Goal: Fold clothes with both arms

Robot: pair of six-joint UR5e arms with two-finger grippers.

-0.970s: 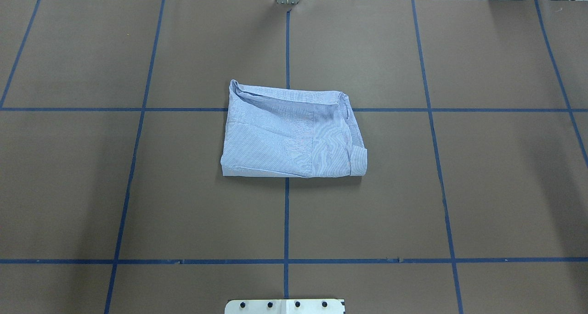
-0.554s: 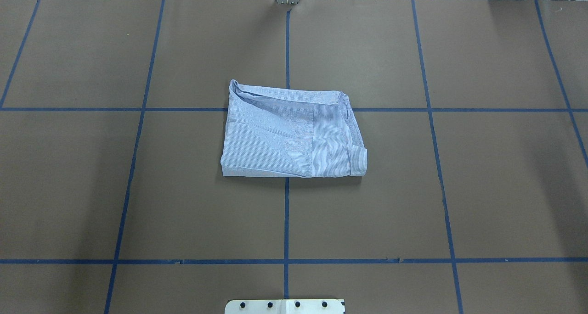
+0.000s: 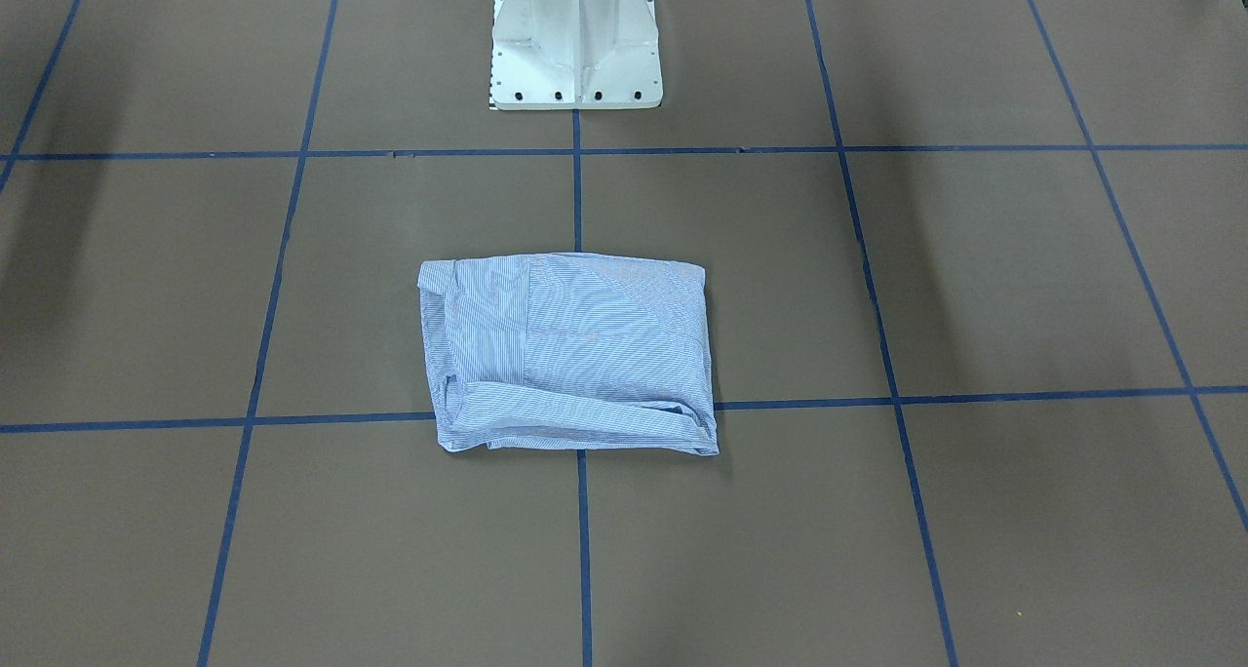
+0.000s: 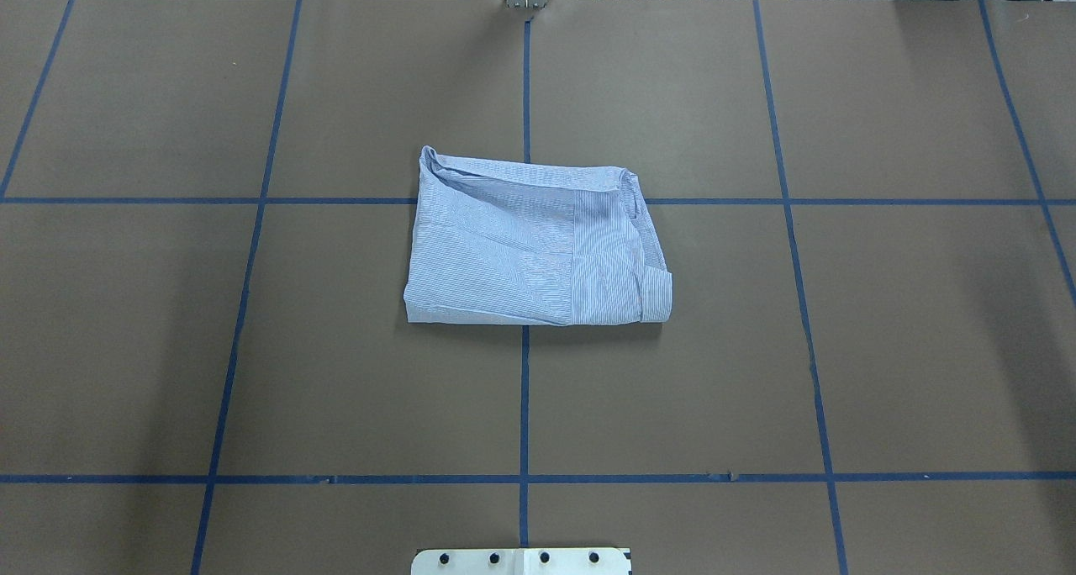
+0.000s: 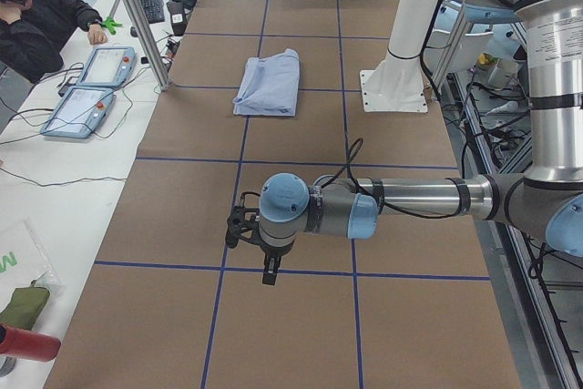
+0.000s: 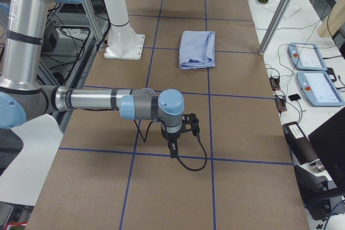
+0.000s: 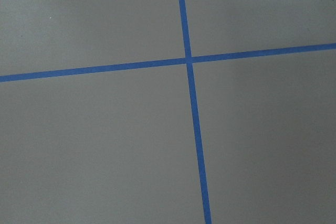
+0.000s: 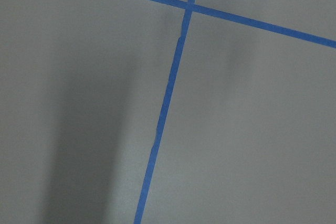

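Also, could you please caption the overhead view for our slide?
Folded light-blue striped shirt lying centred on the brown, blue-taped table.

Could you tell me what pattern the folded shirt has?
The shirt has fine white stripes on light blue, clearest overhead.

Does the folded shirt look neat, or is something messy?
Mostly neat, but the shirt sits slightly crooked against the blue tape lines, its far edge is bunched into a loose roll, and a cuff sticks out at one corner.

A folded light-blue striped shirt (image 3: 570,355) lies at the centre of a brown table (image 3: 975,287) gridded with blue tape lines (image 3: 577,199). A white pedestal base (image 3: 575,38) stands at top centre in the front view.
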